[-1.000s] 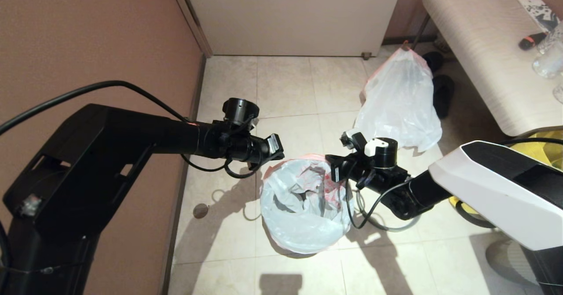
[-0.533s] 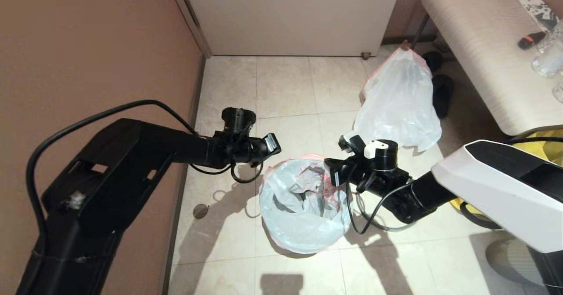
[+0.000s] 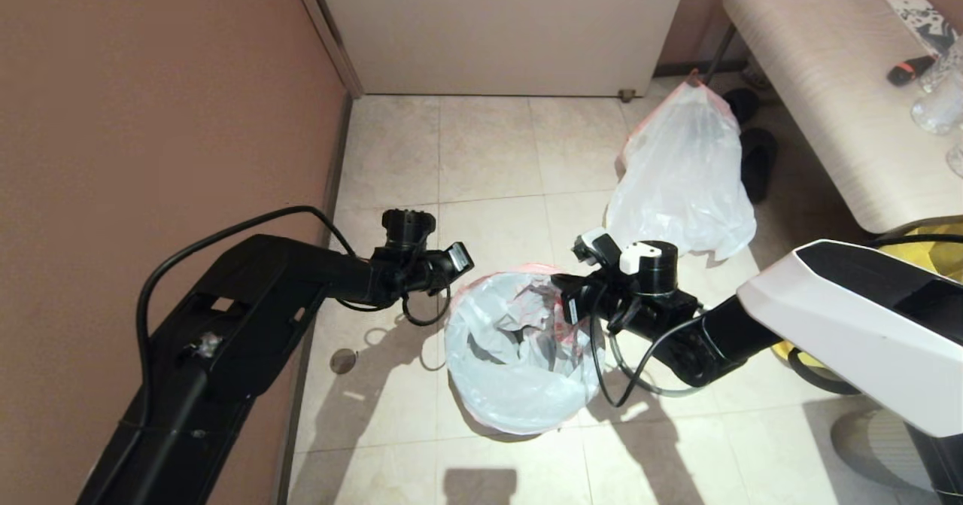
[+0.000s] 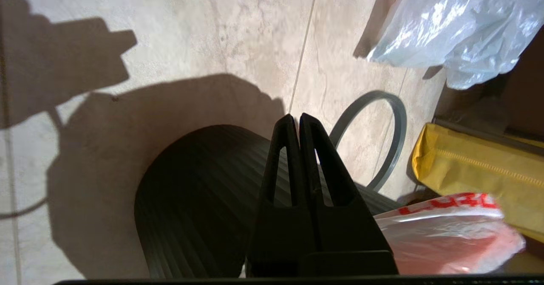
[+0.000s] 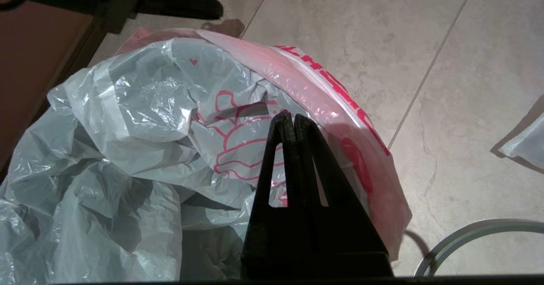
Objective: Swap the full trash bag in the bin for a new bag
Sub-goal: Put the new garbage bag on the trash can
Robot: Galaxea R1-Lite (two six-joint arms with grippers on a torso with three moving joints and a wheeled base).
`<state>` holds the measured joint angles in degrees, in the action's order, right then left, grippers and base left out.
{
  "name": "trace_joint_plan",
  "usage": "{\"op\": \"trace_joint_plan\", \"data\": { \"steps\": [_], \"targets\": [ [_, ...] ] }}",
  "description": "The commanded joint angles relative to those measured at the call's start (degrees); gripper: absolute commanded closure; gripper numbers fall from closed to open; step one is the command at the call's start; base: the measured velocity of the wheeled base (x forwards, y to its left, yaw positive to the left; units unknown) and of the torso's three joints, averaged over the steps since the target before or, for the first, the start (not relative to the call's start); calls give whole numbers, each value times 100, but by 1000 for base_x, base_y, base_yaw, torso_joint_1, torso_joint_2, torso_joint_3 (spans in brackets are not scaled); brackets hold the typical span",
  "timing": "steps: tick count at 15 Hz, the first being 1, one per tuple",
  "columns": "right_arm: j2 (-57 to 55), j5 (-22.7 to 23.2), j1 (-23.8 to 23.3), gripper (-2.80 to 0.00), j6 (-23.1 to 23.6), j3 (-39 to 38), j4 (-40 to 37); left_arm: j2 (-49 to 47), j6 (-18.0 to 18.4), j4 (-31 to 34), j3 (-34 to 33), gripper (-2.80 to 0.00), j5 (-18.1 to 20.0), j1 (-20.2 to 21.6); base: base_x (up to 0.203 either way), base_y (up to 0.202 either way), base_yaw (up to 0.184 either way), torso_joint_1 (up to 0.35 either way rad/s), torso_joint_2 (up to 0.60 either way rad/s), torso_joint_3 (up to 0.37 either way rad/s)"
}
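Both claws are pinched shut on nothing; the right gripper (image 3: 566, 294) hangs over the new bag's (image 3: 511, 354) right hem, nearer than the left gripper (image 3: 460, 255); the ring (image 4: 374, 140) lies right of the bin (image 4: 199, 196).

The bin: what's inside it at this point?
The new bag lines the bin, its crumpled white plastic sagging inside and orange hem over the rim. The bin's bottom is covered, so nothing else can be confirmed.

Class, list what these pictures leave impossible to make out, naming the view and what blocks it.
- Bin interior: head view, the new bag covers it.
- Grey ring: both wrist views, cut off by the bin or the frame edge.
- Full trash bag contents: head view, too hazy through plastic.
- Right pincer: whether it pinches any plastic, right wrist view.
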<state>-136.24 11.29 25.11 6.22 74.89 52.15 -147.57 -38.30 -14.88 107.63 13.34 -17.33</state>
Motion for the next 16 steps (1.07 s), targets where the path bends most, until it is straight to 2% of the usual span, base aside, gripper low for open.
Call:
{"op": "trace_joint_plan", "data": {
  "steps": [1,8,11,16],
  "targets": [
    [-34,5,-6,0,2,19,23,-254,-28,-6,74,0,11,-16,0,0,0,0,0,0],
    [-268,-18,-42,0,2,225,8,-289,-28,-6,136,0,11,-25,0,0,0,0,0,0],
    [-402,-231,-50,0,2,394,32,-281,-28,-6,129,0,11,-25,0,0,0,0,0,0],
    [-438,-259,-103,0,-24,494,50,-263,-28,3,110,0,11,-25,0,0,0,0,0,0]
  ]
}}
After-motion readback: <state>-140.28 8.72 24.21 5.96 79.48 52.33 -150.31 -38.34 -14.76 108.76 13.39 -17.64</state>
